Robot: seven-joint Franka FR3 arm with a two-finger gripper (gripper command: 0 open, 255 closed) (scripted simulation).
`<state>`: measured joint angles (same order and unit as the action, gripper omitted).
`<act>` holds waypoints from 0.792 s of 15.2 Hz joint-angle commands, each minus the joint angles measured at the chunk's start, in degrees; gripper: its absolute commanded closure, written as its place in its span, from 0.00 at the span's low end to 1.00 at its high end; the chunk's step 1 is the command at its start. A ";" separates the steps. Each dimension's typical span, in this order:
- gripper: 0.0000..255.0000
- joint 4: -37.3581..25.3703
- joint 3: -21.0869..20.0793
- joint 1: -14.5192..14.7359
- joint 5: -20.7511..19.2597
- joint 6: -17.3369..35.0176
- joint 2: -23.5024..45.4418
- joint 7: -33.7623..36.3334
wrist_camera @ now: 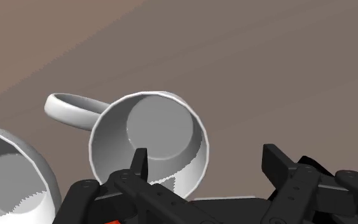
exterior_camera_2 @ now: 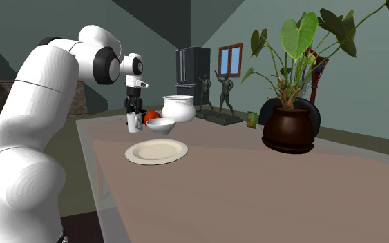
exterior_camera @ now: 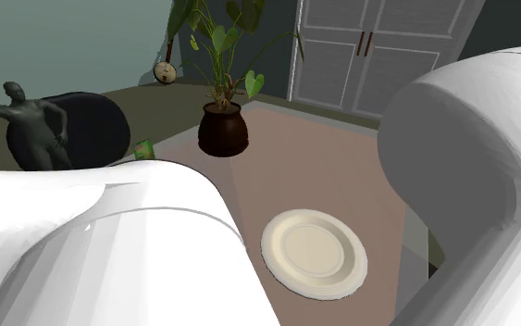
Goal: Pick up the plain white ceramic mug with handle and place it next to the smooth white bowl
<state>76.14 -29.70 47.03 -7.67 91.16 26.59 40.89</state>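
Note:
A plain white mug [wrist_camera: 151,137] stands upright on the brown tabletop, its handle [wrist_camera: 68,108] pointing away from my gripper. A smooth white bowl [wrist_camera: 9,181] sits close beside it. My black gripper [wrist_camera: 206,160] is open right above the mug: one fingertip [wrist_camera: 139,159] hangs inside the rim and the other stands outside, well clear of the wall. In the second exterior view the gripper [exterior_camera_2: 134,110] hovers over the mug [exterior_camera_2: 133,123], with the bowl [exterior_camera_2: 161,125] just to that view's right.
A cream plate [exterior_camera_2: 156,150] lies nearer the camera than the bowl; the same plate [exterior_camera: 314,252] shows between my arm's links. A big white pot [exterior_camera_2: 178,108] and a red object [exterior_camera_2: 152,115] stand behind the bowl. A potted plant [exterior_camera_2: 289,128] and dark statues [exterior_camera_2: 222,96] stand farther along the table.

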 commanded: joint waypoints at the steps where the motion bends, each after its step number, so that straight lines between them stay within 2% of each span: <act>1: 0.00 -2.87 0.03 0.46 -0.23 -2.25 0.63 0.03; 4: 0.00 -12.44 0.23 2.32 -1.25 -9.15 3.30 0.16; 12: 0.00 -12.45 0.25 2.33 -1.24 -9.15 3.29 0.15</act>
